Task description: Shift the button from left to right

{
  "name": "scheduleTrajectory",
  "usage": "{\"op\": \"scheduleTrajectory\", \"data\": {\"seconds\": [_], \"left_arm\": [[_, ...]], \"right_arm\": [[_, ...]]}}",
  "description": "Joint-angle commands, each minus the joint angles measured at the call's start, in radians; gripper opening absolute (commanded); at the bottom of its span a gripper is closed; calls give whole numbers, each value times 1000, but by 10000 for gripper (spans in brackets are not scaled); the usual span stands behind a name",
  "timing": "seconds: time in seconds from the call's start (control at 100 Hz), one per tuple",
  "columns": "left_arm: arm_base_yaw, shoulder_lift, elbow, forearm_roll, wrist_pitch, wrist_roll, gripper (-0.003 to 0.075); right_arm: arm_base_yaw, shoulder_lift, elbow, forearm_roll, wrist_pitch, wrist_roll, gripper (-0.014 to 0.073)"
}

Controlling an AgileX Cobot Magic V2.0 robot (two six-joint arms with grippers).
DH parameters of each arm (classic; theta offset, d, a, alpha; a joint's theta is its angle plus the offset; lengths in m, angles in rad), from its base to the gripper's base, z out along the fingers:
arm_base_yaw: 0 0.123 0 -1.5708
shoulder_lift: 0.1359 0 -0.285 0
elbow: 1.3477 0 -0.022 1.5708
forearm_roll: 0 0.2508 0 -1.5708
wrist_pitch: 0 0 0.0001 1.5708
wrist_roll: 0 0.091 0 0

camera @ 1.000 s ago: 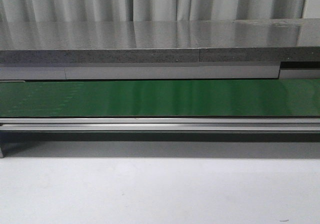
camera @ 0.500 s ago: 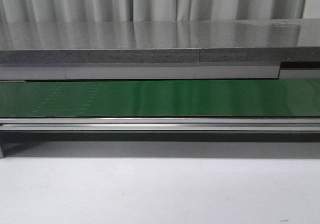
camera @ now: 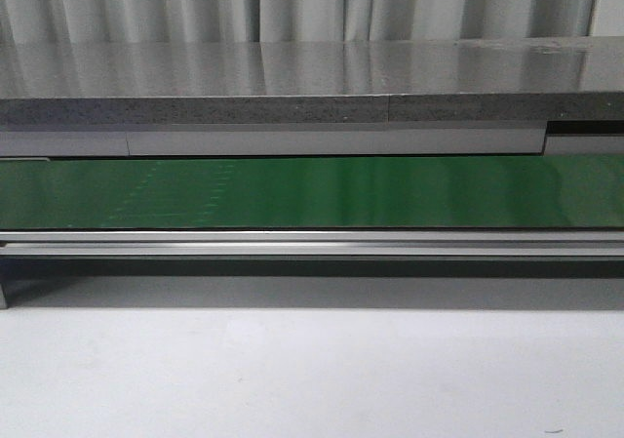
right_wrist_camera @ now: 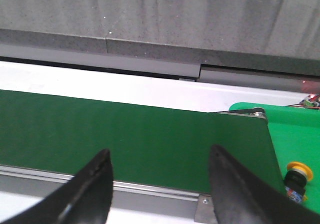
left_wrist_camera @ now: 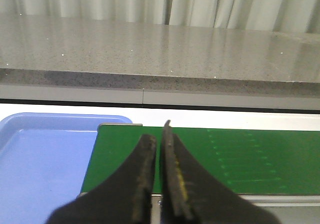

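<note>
My white table (camera: pixel 312 379) carries a long green belt (camera: pixel 322 192) in a metal frame (camera: pixel 312 241); a grey stone counter (camera: pixel 292 72) runs behind it.

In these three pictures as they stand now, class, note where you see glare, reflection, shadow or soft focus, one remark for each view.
Front view: curtain folds mirror in the glossy grey countertop, and a dark shadow band lies under the conveyor rail. Left wrist view: the left gripper, shut, looks soft and dark up close. Right wrist view: the open right gripper is blurred; the button stays fairly sharp.
</note>
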Motion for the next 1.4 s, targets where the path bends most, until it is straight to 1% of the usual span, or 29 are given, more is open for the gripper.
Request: {"op": "scheduleTrajectory", "data": {"seconds": [0.0, 0.16, 0.32, 0.46, 0.51, 1.39], "left_arm": [[-9, 8, -26, -9, -84, -7, 5], [-9, 8, -26, -9, -84, -7, 5], [-9, 8, -26, -9, -84, -7, 5], [-9, 8, -26, -9, -84, -7, 5], [-9, 8, -26, -9, -84, -7, 5], [-9, 8, -26, -9, -84, -7, 5]], "right_arm": [[3, -50, -7, -1, -64, -11, 328], [3, -96, 14, -1, -63, -11, 189], [3, -96, 14, 0, -79, -11, 59], [2, -96, 14, 0, -79, -11, -74], [2, -96, 14, 0, -79, -11, -64], [2, -96, 22, 13, -82, -11, -68]]}}
